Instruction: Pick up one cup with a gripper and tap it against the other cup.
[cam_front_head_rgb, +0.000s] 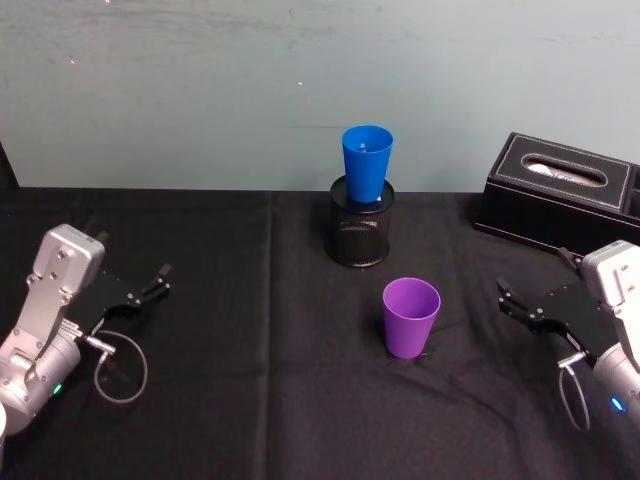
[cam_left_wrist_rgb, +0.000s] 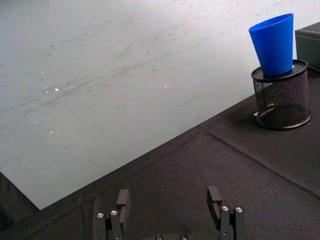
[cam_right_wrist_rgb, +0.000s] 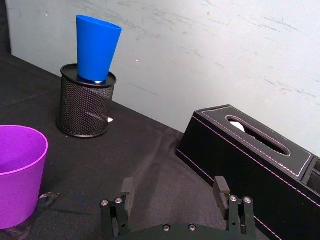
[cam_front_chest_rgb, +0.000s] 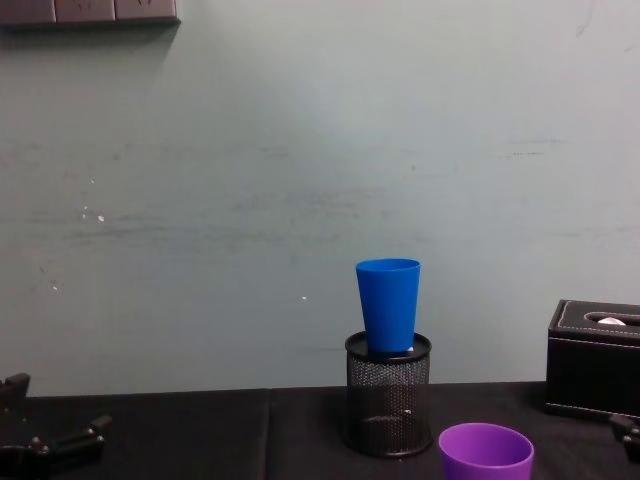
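The purple cup (cam_front_head_rgb: 411, 317) stands upright on the black cloth near the table's middle; the right wrist view has the purple cup (cam_right_wrist_rgb: 17, 175) close by, and the chest view has the purple cup (cam_front_chest_rgb: 486, 452) low in front. Behind it the blue cup (cam_front_head_rgb: 366, 164) stands upright on an upturned black mesh pen holder (cam_front_head_rgb: 362, 222); blue cup (cam_left_wrist_rgb: 274, 43), blue cup (cam_right_wrist_rgb: 96, 47), blue cup (cam_front_chest_rgb: 388, 305). My right gripper (cam_front_head_rgb: 509, 298) is open, to the right of the purple cup and apart from it, with empty fingers (cam_right_wrist_rgb: 126, 191). My left gripper (cam_front_head_rgb: 160, 279) rests open at the far left.
A black leather tissue box (cam_front_head_rgb: 560, 191) sits at the back right, near my right arm. A pale grey wall (cam_front_head_rgb: 200, 90) runs behind the table. Black cloth (cam_front_head_rgb: 250, 380) covers the whole tabletop.
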